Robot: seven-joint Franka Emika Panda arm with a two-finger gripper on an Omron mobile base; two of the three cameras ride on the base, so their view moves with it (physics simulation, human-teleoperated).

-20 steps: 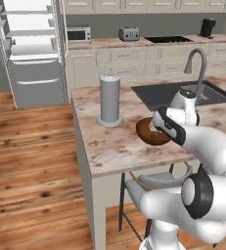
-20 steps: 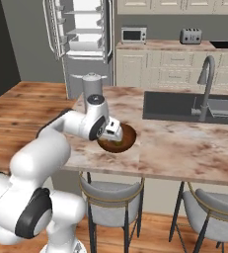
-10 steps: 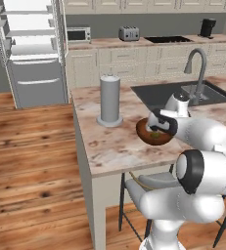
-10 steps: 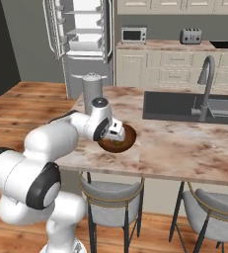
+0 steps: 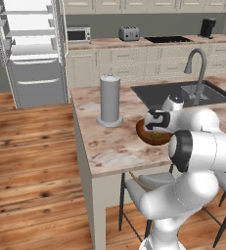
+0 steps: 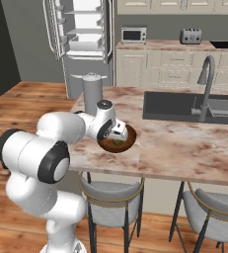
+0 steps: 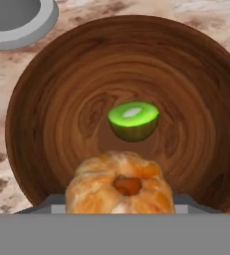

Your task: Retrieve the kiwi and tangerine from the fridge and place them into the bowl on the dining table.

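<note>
**Tangerine held over the bowl, kiwi already inside**

Gripper [image 5: 156,128] hangs just above the bowl [image 7: 52,99] on the dining table [image 5: 109,146], and it looks closed on the tangerine [image 7: 120,182]. The fruit sits at the base of the hand view, right where the fingertips would be and hiding them, so the grip is a judgement rather than something plainly seen.

The tangerine is a small, round, orange-brown fruit with a darker dimple at its centre and lumpy, puffed skin. It is likely light and slightly soft, with a skin that gives under pressure; a gentle hold across its widest part should be enough, and squeezing harder risks bruising it. Being round, it may roll once released, though the bowl's curved wall should catch it.

Inside the bowl lies the kiwi [image 7: 133,120], a cut half with bright green flesh facing up. Beside the bowl on the tabletop stands a tall grey cylinder [image 5: 109,99]. The fridge [image 5: 29,49] stands open, well apart.
</note>
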